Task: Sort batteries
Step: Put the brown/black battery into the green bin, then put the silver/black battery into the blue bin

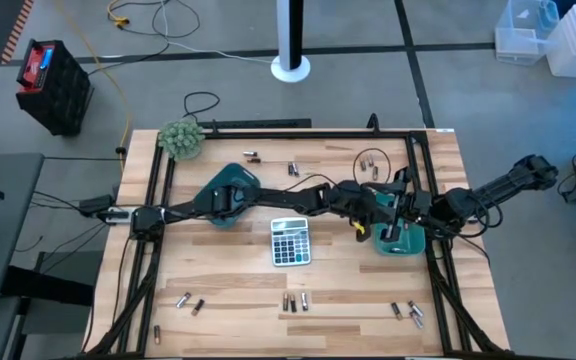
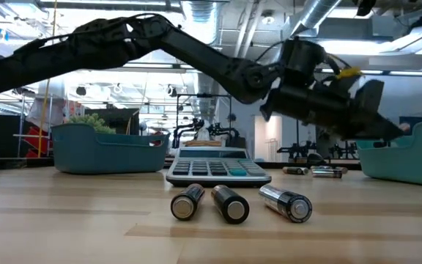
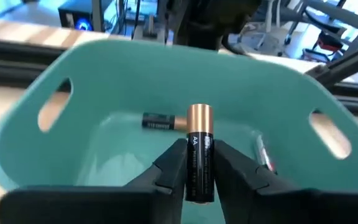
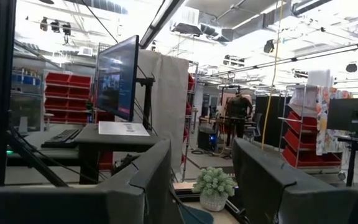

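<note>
left claw [image 3: 199, 163] is pinching a black-and-copper AA battery [image 3: 199, 149], hanging it over the right-hand teal plastic tray [image 3: 104, 87] so it'll drop in with the other cells | right claw [image 4: 201, 180] is idling beside that tray, jaws apart, holding nothing

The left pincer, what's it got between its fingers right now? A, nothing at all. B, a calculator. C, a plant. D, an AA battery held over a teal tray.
D: the left wrist view shows the left pincer gripping a copper-topped AA battery above the teal tray, where other batteries already lie.
</note>
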